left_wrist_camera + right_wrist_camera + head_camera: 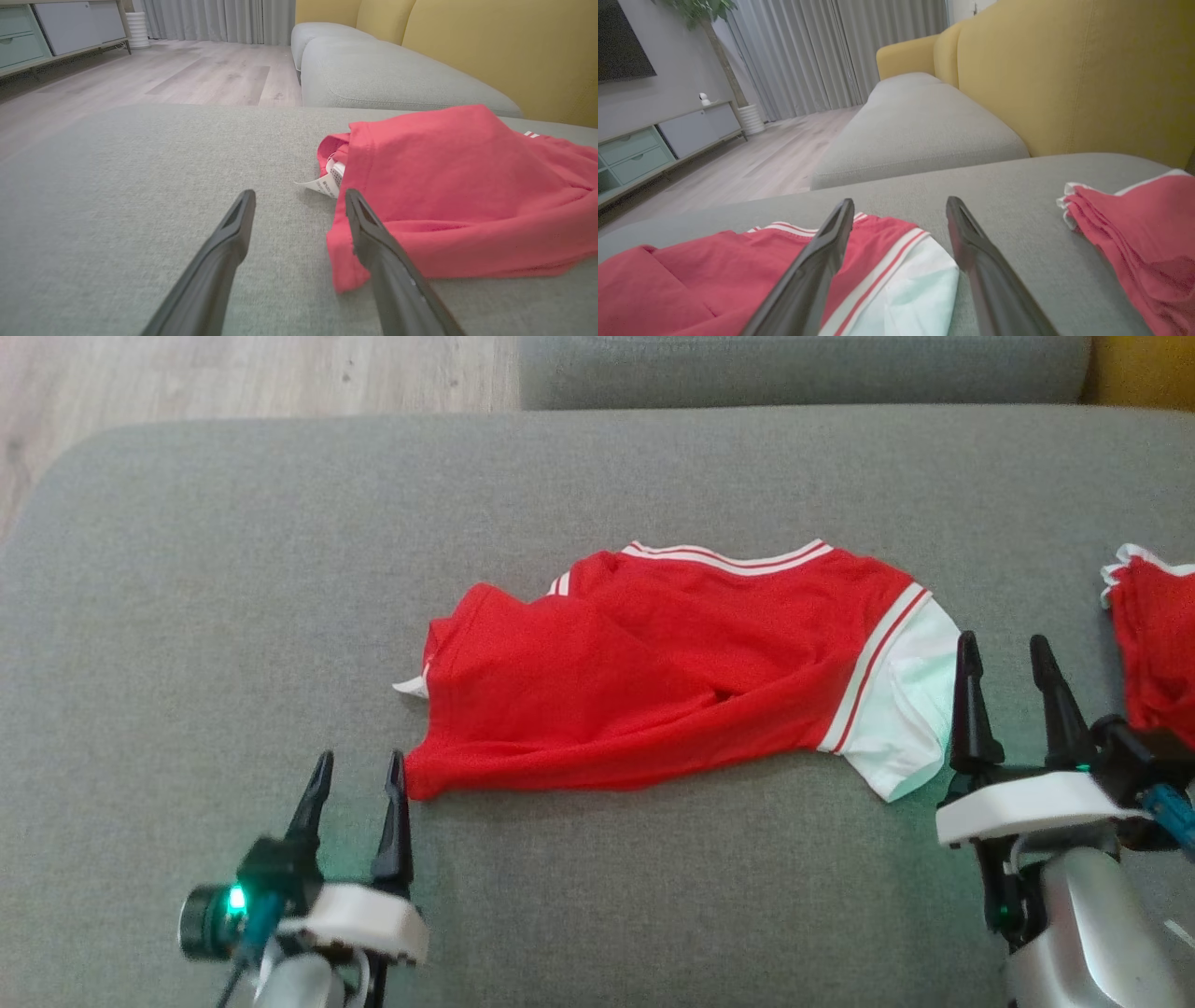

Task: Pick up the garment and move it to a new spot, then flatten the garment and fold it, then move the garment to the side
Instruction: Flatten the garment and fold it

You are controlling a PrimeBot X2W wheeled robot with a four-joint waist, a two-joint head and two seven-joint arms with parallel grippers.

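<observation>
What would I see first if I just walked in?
The bright red shirt, crumpled in the middle of the grey couch, its white sleeve at the right end. Next, two open grippers: the left gripper at the shirt's near left corner, the right gripper beside the sleeve. Another red garment peeks in at the right edge.

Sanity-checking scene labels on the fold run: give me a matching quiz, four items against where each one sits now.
1 left gripper
2 right gripper
3 second red garment
4 paper tag

a sticking out of the spread garment's left side
b at the spread garment's white sleeve
c at the spread garment's near left corner
d at the cushion's right edge

Pairs: 1-c, 2-b, 3-d, 4-a
</observation>
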